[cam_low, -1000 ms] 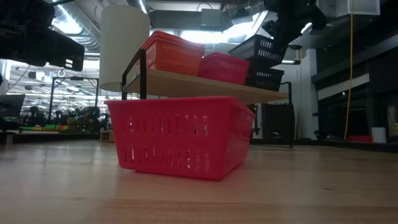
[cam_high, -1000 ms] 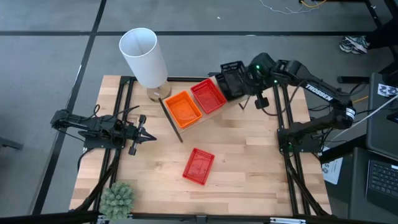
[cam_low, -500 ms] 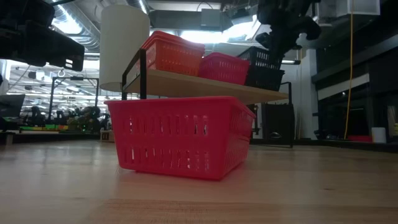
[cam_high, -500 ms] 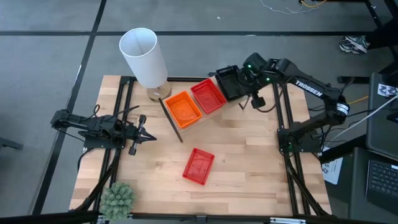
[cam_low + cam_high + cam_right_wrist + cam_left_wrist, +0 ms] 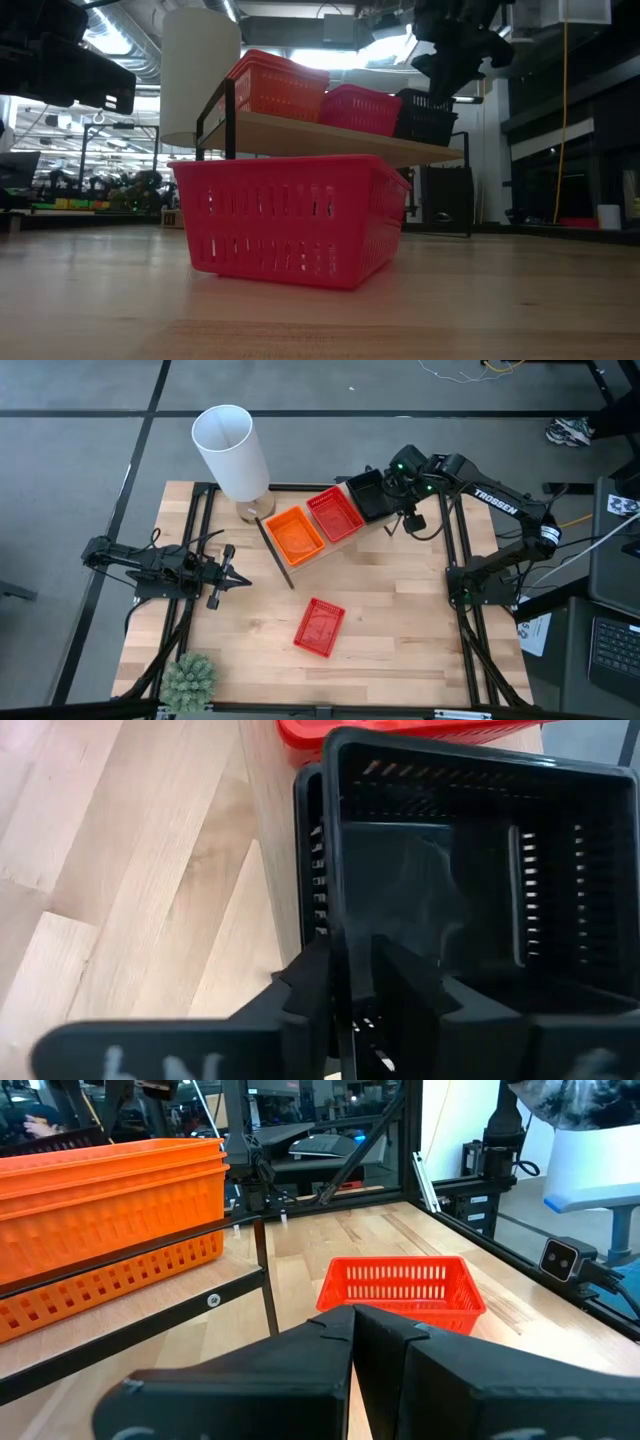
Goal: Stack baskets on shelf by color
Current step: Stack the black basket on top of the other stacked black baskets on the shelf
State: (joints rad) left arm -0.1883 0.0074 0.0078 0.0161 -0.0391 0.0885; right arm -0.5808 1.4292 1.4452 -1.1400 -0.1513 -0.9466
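Observation:
The shelf (image 5: pixel 330 137) carries an orange basket stack (image 5: pixel 294 532), a red stack (image 5: pixel 334 513) and a black stack (image 5: pixel 365 493) side by side. The top black basket (image 5: pixel 450 870) sits nested and level on the black stack (image 5: pixel 425 115). My right gripper (image 5: pixel 352 970) stands open over that stack's right end (image 5: pixel 392 488), its fingers straddling the basket's end wall. A single red basket (image 5: pixel 320 626) rests on its bottom on the tabletop. My left gripper (image 5: pixel 232 575) waits shut at the table's left. My right gripper comes slanting down from the table's right, with one finger (image 5: pixel 310 982) outside and one finger (image 5: pixel 410 985) inside the top black basket's end wall (image 5: pixel 340 920). A gap shows between the inner finger and the wall. Whether the outer finger touches it I cannot tell.
A tall white cylinder (image 5: pixel 232 450) stands at the far edge beside the shelf's left end. A green spiky plant (image 5: pixel 188 678) sits at the near left corner. Bare wood lies around the single red basket (image 5: pixel 290 220).
My right gripper has gone down and toward the table's left, over the shelf's right end. The black basket it carried was tilted above the black stack and now sits level, nested in that stack.

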